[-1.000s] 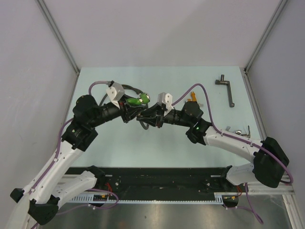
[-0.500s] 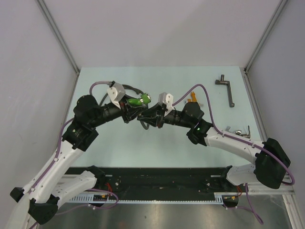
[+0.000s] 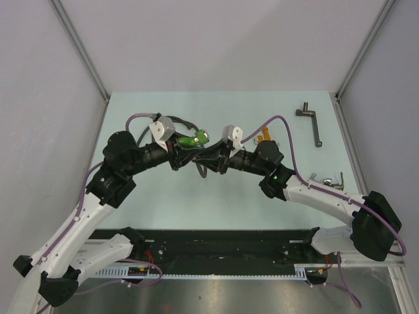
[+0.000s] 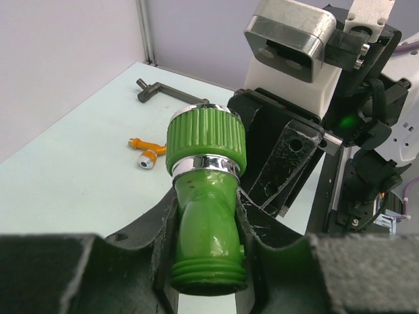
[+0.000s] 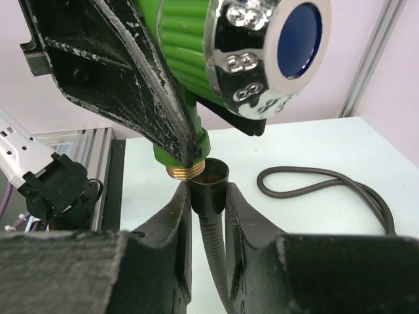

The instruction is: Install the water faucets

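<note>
The left end effector (image 4: 206,216) is clamped on the green faucet (image 4: 206,163), its fingers pressed against both sides of the plastic body, with the chrome-ringed end pointing away from the wrist. The right end effector (image 5: 206,196) is closed tight on the cup-shaped end of the black hose (image 5: 327,180). That end sits right under the faucet's brass thread (whether they touch, I cannot tell). Both are held above the middle of the table (image 3: 262,196).

There are two faucets: the held green one and an orange faucet (image 4: 145,147) lying near the table's far edge. There is one hose, and one dark L-shaped handle (image 3: 311,121) by the far right corner.
</note>
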### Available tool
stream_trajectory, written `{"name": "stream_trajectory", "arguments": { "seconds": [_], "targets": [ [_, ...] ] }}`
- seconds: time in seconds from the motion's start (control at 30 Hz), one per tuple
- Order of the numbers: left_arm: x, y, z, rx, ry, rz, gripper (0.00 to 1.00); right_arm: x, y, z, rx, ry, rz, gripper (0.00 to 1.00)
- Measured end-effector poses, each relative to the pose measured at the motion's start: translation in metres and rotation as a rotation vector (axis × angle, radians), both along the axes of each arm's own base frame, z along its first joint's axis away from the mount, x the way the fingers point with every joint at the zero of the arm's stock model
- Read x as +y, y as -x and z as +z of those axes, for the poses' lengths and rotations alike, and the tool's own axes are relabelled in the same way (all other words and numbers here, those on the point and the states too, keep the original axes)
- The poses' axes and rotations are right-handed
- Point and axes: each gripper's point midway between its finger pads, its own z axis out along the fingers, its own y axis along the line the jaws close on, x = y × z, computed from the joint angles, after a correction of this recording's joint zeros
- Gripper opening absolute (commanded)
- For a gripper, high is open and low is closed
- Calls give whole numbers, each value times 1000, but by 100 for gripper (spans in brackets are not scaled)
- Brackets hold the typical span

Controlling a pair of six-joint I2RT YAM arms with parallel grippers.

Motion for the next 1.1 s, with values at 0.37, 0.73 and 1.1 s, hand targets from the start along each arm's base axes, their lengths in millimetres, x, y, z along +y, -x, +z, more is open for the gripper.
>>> {"name": "stream_trajectory", "arguments": {
  "seconds": [0.37,0.73,1.1],
  "targets": [
    [0,-1,0,1,1,10,3,1,4,0,-5,1,19,5],
    [3,-7,0,1,2,50,2,6,17,-1,-35,9,70,5],
    [2,-5,2,3,8,38,2,6,16,0,-36,8,64,5]
  ]
}}
